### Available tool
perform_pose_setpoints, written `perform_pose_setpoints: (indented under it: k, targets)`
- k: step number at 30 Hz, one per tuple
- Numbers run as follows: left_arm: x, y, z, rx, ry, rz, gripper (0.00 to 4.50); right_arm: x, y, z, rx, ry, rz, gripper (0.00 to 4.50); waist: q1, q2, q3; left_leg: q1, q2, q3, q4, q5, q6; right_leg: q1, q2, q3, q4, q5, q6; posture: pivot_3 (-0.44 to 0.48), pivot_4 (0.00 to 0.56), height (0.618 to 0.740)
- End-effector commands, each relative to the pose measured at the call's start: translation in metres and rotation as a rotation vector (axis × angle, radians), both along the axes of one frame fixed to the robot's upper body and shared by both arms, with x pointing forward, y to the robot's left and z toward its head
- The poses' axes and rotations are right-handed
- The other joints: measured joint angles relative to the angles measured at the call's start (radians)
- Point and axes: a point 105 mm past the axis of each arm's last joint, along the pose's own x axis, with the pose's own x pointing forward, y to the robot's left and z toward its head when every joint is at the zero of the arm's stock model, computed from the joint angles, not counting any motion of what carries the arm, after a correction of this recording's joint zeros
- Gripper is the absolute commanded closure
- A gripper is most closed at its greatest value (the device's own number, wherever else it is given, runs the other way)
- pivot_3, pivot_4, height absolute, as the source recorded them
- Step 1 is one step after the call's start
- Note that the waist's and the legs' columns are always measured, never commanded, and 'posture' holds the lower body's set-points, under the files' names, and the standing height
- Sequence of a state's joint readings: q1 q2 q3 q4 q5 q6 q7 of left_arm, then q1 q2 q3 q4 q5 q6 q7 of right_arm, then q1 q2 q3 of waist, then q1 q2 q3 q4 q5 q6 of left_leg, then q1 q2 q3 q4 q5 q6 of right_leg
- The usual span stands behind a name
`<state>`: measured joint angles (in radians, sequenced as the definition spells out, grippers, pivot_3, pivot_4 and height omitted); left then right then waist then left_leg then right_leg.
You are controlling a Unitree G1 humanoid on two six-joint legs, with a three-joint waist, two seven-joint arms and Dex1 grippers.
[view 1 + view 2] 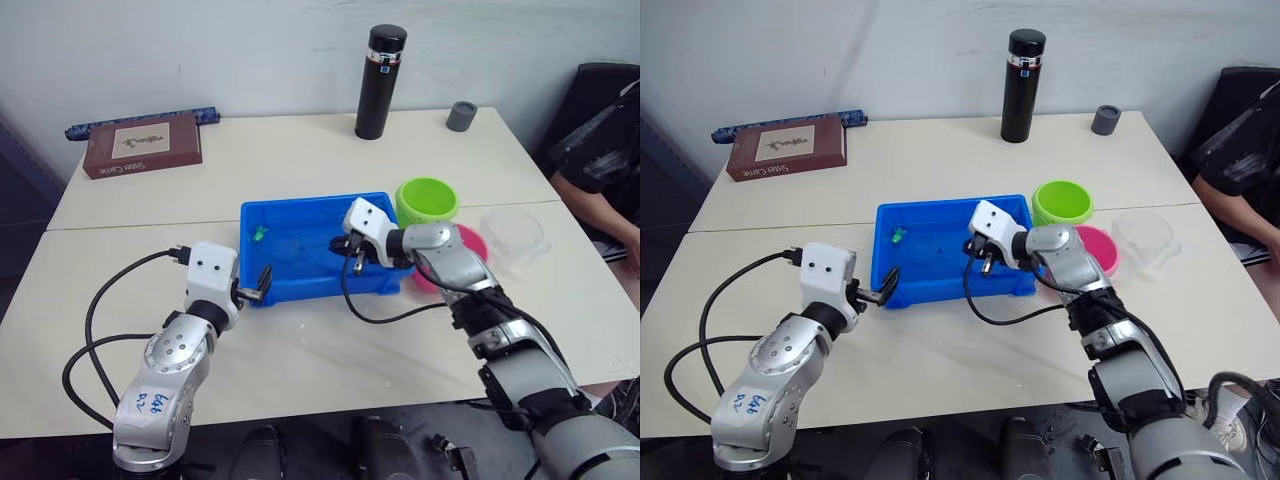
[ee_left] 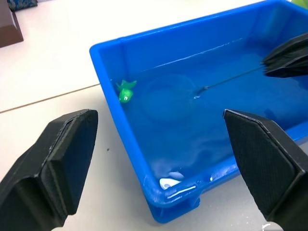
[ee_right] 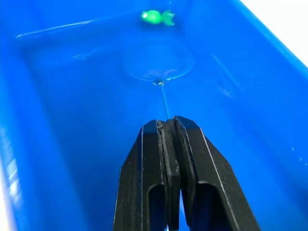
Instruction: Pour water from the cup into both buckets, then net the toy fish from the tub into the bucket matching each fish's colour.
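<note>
1. Green toy fish (image 2: 126,91): floats at the far left corner of the tub (image 1: 262,282), just beside the wall; it is the one fish that can be made out in the water, so netting appears nearly finished.
2. Net (image 3: 158,59): hoop submerged in the tub, near the green fish but apart from it; its thin handle runs back to the right gripper (image 3: 169,126), whose jaws are clenched on the stick.
3. Tub: rests on the pale surface (image 1: 300,150), filled with shallow water.
4. Green bucket (image 1: 427,200) and pink bucket (image 1: 1098,249): stand just beside the tub's right end. Their contents cannot be told, so earlier catches are unconfirmed.
5. Cup (image 1: 513,232): set down upright to the right of the buckets; pouring is judged done.
6. Left gripper (image 1: 261,284): jaws released and holding nothing, just outside the tub's near left corner.
7. Remaining, by judgement: scoop the green fish and tip it into the green bucket.
</note>
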<state>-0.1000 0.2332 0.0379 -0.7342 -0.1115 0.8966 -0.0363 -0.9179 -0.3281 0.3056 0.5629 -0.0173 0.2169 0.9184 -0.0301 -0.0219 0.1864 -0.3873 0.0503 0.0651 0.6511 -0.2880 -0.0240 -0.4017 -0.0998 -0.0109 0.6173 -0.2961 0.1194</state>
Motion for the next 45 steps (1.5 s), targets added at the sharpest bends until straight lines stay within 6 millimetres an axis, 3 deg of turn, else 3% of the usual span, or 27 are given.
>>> perform_pose_setpoints:
  k: [1, 14, 23, 38, 45]
  targets:
    - [-0.004, -0.002, 0.013, 0.001, -0.052, 0.0, 0.02, 0.006, 0.004, 0.013, 0.029, -0.04, 0.001, 4.5, 0.0, 0.0, 0.0, 0.0, 0.0, 0.0, 0.0, 0.0, 0.0, 0.0, 0.0, 0.0, 0.0, 0.0, 0.0, 0.0, 0.15, 0.74]
    - [-0.005, -0.005, 0.015, -0.003, -0.059, -0.003, 0.02, 0.008, 0.03, 0.011, 0.054, -0.042, 0.042, 4.5, -0.002, 0.0, 0.0, -0.003, 0.0, 0.003, 0.0, 0.001, -0.002, -0.007, 0.0, 0.002, 0.004, 0.0, 0.0, 0.0, 0.15, 0.74]
    - [-0.005, -0.006, 0.014, -0.006, -0.058, -0.007, 0.02, 0.006, 0.057, 0.027, 0.129, -0.053, 0.077, 4.5, -0.021, 0.0, 0.0, -0.003, 0.001, 0.003, -0.001, 0.001, -0.003, -0.008, 0.0, 0.002, 0.005, -0.001, -0.001, 0.0, 0.15, 0.74]
    - [-0.002, -0.011, 0.011, -0.005, -0.047, -0.04, 0.02, 0.001, 0.039, 0.034, 0.189, -0.002, 0.032, 4.5, -0.024, 0.0, 0.0, -0.003, 0.001, 0.003, -0.002, 0.001, -0.003, -0.009, 0.0, 0.002, 0.005, -0.001, -0.002, 0.0, 0.15, 0.74]
    - [0.001, -0.013, 0.011, -0.004, -0.045, -0.06, 0.02, -0.006, 0.017, 0.034, 0.198, 0.022, -0.014, 4.5, -0.02, 0.0, 0.0, -0.004, 0.001, 0.003, -0.002, 0.001, -0.003, -0.009, 0.0, 0.001, 0.005, -0.001, -0.002, 0.0, 0.15, 0.74]
